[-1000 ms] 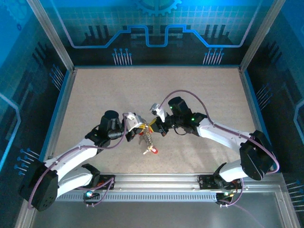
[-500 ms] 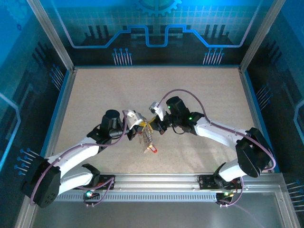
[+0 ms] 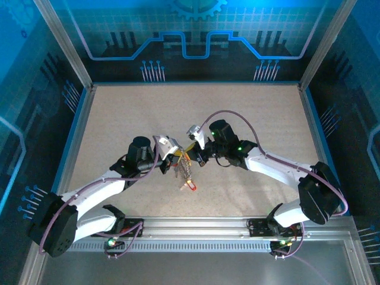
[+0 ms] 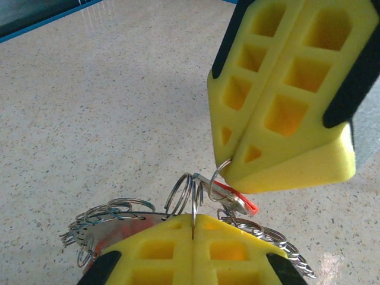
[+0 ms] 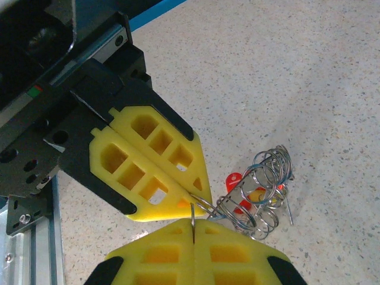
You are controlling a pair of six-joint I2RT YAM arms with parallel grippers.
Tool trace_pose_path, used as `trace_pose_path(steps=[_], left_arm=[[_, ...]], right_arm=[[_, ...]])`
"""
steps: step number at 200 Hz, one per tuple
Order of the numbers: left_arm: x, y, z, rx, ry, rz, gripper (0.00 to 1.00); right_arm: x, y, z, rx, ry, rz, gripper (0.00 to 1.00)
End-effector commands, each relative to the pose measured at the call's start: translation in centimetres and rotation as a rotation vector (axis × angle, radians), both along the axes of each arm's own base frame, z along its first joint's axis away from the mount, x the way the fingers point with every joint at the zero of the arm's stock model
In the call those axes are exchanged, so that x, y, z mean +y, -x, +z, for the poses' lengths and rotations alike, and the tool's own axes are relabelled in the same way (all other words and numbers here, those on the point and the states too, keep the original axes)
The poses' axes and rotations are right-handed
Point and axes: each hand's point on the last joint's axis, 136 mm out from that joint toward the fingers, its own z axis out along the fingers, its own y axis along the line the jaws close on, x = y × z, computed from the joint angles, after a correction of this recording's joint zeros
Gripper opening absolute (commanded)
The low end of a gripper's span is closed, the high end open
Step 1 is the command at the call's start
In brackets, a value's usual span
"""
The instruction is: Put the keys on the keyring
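- Two tight pinches, tips nearly meeting.
- Left gripper [image 4: 193, 228], closed, clamps a wire ring [image 4: 189, 193].
- Right gripper [image 4: 234, 172], closed, clamps a second wire ring [image 4: 218, 171] by a red-headed key [image 4: 240, 202].

Yellow, black-edged left hand [image 4: 193, 221] and right hand [image 5: 193, 224]; silver keyring [image 4: 180, 195]; red- and yellow-headed keys [image 5: 234, 180]; beige speckled worktop [image 4: 89, 89].

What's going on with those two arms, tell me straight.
Both arms meet over the middle of the speckled beige table, working a tangled bunch of silver wire rings that carries small red-headed keys. The left yellow-padded gripper is shut on one ring of the bunch. The right yellow-padded gripper is shut on a neighbouring ring close beside it. The rest trails from the two grips.
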Motion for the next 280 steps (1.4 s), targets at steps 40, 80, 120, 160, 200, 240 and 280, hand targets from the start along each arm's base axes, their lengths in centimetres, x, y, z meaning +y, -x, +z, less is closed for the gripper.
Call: trace_pose_path(steps=[40,80,120,160,200,240,280], left_arm=[[-1.1,-0.4,2.5,-0.029,0.073,-0.023,0.0],[-1.5,-0.5,2.5,-0.023,0.095,-0.035,0.0],[-1.6,-0.6,2.4,-0.018,0.099,-0.031,0.0],[-1.6,-0.5,2.5,-0.036,0.113,-0.032,0.0],[-1.7,-0.3,2.7,-0.077,0.114,-0.058,0.0],[-1.8,-0.2,2.1,-0.107,0.099,-0.072,0.0],[-1.8,-0.2,1.5,-0.12,0.08,-0.073,0.0]], right_arm=[[-0.1,-1.1,-0.2,-0.027,0.028,-0.07,0.0],[0.5,-0.6,-0.1,-0.032,0.02,-0.066,0.0],[0.9,-0.1,-0.5,-0.036,0.029,-0.062,0.0],[0.5,-0.2,-1.0,-0.049,0.061,-0.091,0.0],[-0.4,-1.2,-1.0,-0.09,0.104,-0.187,0.0],[-1.0,-1.8,-0.6,-0.078,0.106,-0.243,0.0],[-2.0,-2.2,-0.9,-0.036,0.118,-0.294,0.0]])
